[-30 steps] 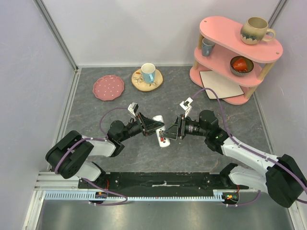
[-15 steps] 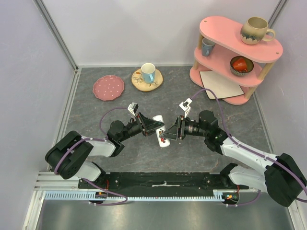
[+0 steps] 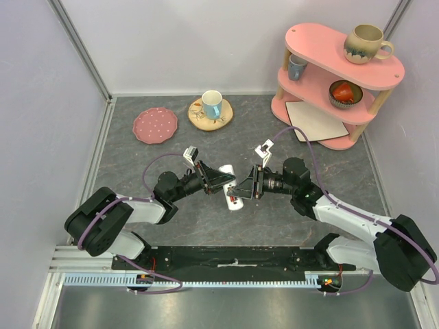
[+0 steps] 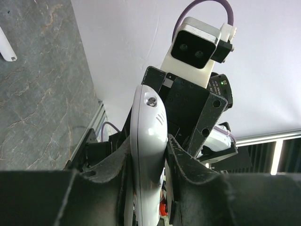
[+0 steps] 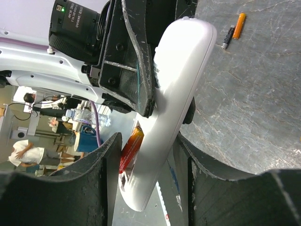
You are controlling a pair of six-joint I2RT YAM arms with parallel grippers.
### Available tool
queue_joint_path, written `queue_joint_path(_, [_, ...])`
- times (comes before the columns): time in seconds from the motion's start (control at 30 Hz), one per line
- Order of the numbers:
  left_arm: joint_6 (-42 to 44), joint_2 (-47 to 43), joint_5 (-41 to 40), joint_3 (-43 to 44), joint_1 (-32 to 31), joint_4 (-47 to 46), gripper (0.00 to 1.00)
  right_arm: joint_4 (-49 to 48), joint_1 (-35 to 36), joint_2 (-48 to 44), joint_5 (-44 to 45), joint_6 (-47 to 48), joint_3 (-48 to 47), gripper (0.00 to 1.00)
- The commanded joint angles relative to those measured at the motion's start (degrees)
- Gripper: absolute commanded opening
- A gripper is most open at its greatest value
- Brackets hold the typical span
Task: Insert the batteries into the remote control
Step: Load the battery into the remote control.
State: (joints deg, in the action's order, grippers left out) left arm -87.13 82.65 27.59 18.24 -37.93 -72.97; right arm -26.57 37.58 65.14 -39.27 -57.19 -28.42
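Top external, mid-bench toward near edge: remote [image 3: 235,203] clamped in left gripper [image 3: 223,181], right gripper [image 3: 240,192] straddling it, grip unclear, seating red battery [image 5: 131,145]; next likely pressing it flat.

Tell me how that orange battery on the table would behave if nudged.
The orange battery lies on its side on the table, so it'd probably roll. Thin and smooth, it's likely light and could slip from a pinch.
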Motion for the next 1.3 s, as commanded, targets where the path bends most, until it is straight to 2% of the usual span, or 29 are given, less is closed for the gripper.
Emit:
queue_joint_path(0.0, [-0.32,-2.32,2.55,2.50,0.05,-22.39,0.02,-2.35,-0.32,1.30,-0.11,-0.73,1.27,0.53])
queue_joint_path(0.4, [0.12,-3.02,2.73,2.59,-0.30,-22.39,0.02,-5.07,-0.32,2.88,1.30,-2.84,1.79,0.46])
queue_joint_path(1.27, [2.14,-1.00,1.50,3.56,-3.99,-22.39,0.02,-7.89,-0.14,7.01,5.16,-5.30,0.74,0.43])
